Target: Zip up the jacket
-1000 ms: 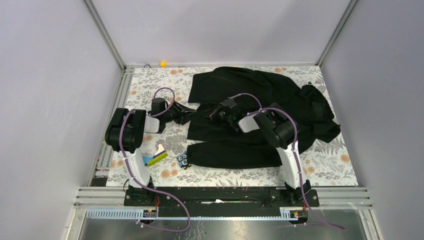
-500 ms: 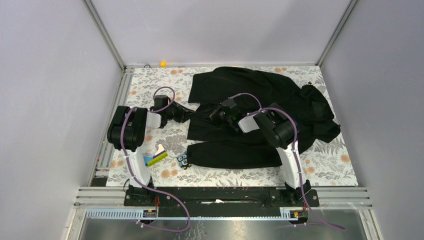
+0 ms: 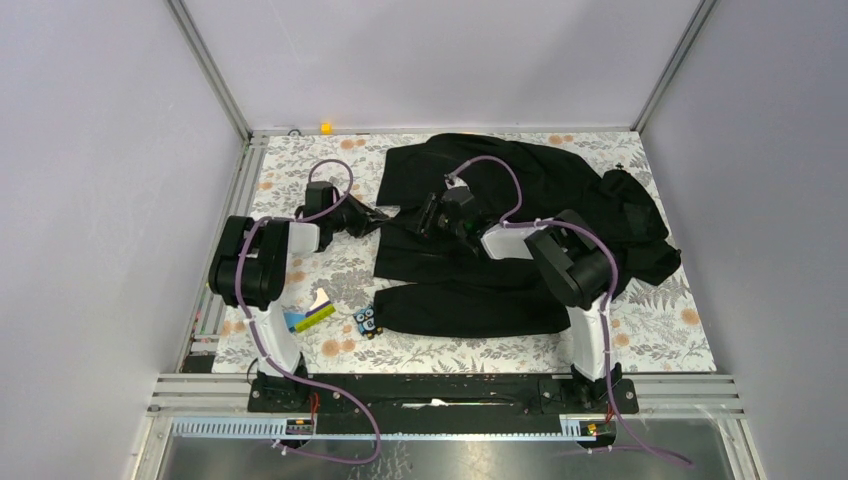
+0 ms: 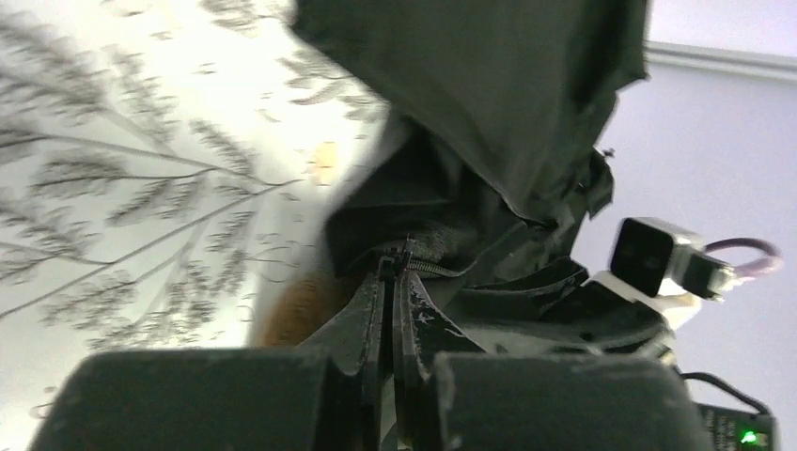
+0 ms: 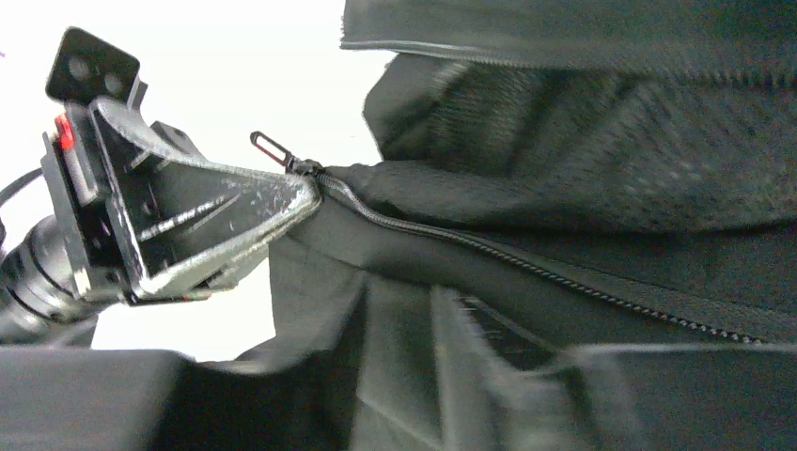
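The black jacket (image 3: 520, 190) lies spread over the middle and right of the floral table. My left gripper (image 3: 378, 215) is at the jacket's left edge. In the left wrist view it (image 4: 396, 272) is shut, its tips pinching the zipper end. The right wrist view shows those left fingers (image 5: 207, 221) clamped at the slider, with the pull tab (image 5: 271, 146) sticking out and the zipper teeth (image 5: 526, 268) running right. My right gripper (image 3: 428, 215) hovers over the jacket front beside the left one. Its jaws (image 5: 399, 301) are blurred but stand apart, open over the fabric.
A small toy (image 3: 368, 320) and a yellow, blue and white card (image 3: 312, 312) lie near the left arm's base. An orange block (image 3: 326, 127) sits at the far edge. Metal frame posts and grey walls close in the table.
The left gripper closed onto the zipper end and shifted slightly farther away. The right gripper opened, let go of the jacket and moved toward the far side.
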